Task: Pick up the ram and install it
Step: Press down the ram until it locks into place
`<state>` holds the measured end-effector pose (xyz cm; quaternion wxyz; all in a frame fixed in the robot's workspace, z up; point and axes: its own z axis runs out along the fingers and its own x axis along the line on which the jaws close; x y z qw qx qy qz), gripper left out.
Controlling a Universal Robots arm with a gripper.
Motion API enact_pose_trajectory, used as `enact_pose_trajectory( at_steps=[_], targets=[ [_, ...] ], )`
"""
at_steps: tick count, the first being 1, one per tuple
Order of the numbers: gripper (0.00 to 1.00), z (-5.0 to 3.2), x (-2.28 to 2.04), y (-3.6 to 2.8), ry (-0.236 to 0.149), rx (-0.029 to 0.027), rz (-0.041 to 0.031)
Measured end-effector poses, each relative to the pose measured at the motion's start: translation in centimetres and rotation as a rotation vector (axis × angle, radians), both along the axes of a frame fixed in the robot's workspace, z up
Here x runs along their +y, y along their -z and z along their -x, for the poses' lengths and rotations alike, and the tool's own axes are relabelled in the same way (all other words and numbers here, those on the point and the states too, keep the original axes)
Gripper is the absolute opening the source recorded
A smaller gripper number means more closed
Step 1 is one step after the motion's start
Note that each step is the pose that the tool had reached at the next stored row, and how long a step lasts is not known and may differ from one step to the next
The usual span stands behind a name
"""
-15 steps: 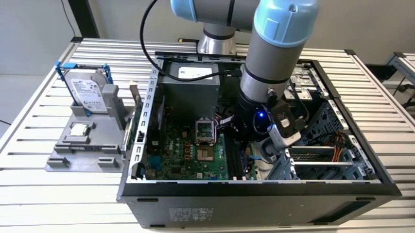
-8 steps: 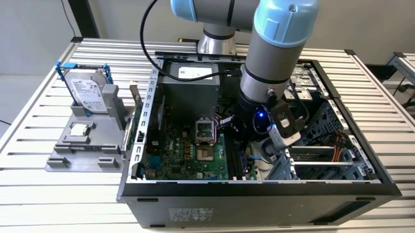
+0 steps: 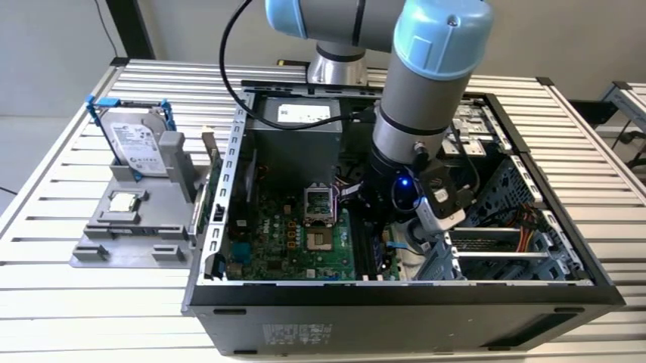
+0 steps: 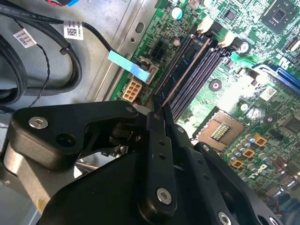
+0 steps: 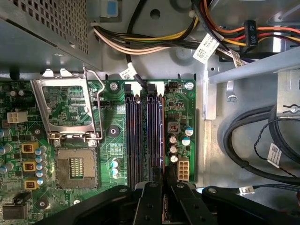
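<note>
My gripper (image 3: pixel 409 227) is down inside the open computer case (image 3: pixel 404 321), over the green motherboard (image 3: pixel 287 246). In both wrist views its black fingers are shut on the ram (image 4: pixel 183 71), which I see edge-on as a thin dark strip. The ram (image 5: pixel 162 140) runs along the outermost of the long black memory slots (image 5: pixel 133 136), the one nearest the board's edge. Whether it is seated in the slot or just above it, I cannot tell. The gripper (image 4: pixel 159 110) holds it near the middle, and it runs out on both sides of the fingers.
An open processor socket (image 5: pixel 75 166) lies beside the slots. Thick black cables (image 5: pixel 253 150) and a wire bundle (image 5: pixel 154 42) cross the case floor. Outside the case, on the exterior view's left, a grey rack holds a hard drive (image 3: pixel 136 144) and a small square processor chip (image 3: pixel 124 201).
</note>
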<state>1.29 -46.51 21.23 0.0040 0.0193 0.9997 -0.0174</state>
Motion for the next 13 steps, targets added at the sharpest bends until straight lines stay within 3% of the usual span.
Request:
enact_pose_trajectory(
  at_steps=[12,13],
  targets=[
    [0.00,0.00,0.00,0.06,0.000,0.0000,0.0000],
    [1.00,0.00,0.00,0.07,0.000,-0.0001,-0.0002]
  ],
)
